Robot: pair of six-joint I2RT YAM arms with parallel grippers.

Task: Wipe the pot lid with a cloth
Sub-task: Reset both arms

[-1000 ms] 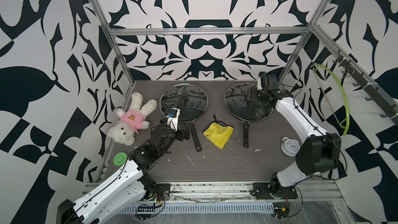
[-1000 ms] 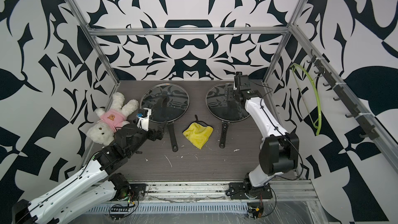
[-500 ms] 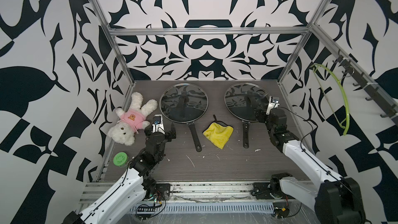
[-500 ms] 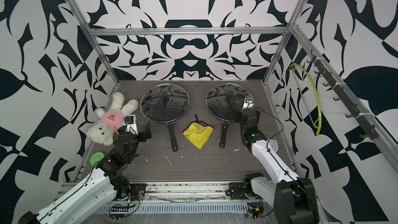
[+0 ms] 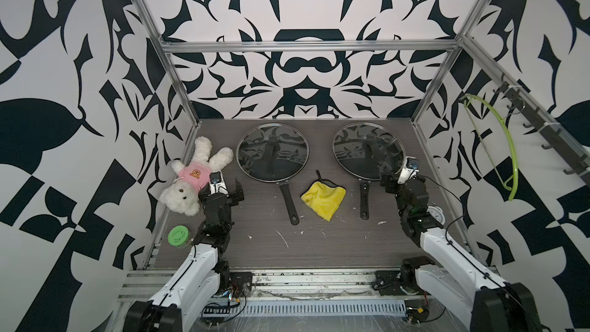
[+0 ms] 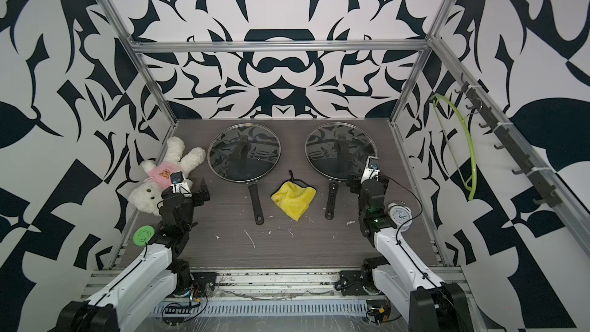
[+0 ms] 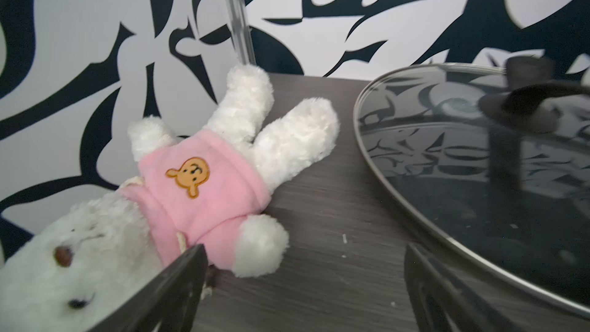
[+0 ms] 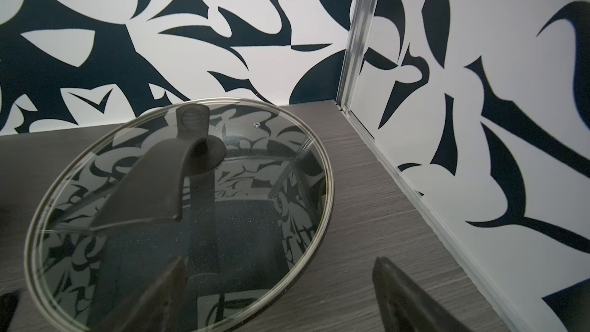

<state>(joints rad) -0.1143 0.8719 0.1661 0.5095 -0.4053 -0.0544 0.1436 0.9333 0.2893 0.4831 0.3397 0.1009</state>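
Two round glass pot lids lie on black pans at the back of the table, the left lid (image 5: 273,151) (image 6: 244,153) and the right lid (image 5: 367,148) (image 6: 340,150). The yellow cloth (image 5: 324,199) (image 6: 295,199) lies crumpled between the two pan handles, touched by neither gripper. My left gripper (image 5: 223,188) (image 7: 305,250) is open and empty between the teddy and the left lid (image 7: 479,186). My right gripper (image 5: 400,183) (image 8: 280,261) is open and empty just over the near right rim of the right lid (image 8: 178,218).
A white teddy in a pink shirt (image 5: 194,180) (image 7: 204,186) lies by the left wall. A green disc (image 5: 178,235) sits at the front left and an alarm clock (image 6: 399,215) at the right. Pan handles (image 5: 289,202) (image 5: 363,199) point forward. A green hanger (image 5: 507,154) hangs on the right wall.
Both arms drew back toward the front. The right gripper came from the far side of the right lid to its near rim. The left gripper moved left toward the teddy. The cloth stayed put.
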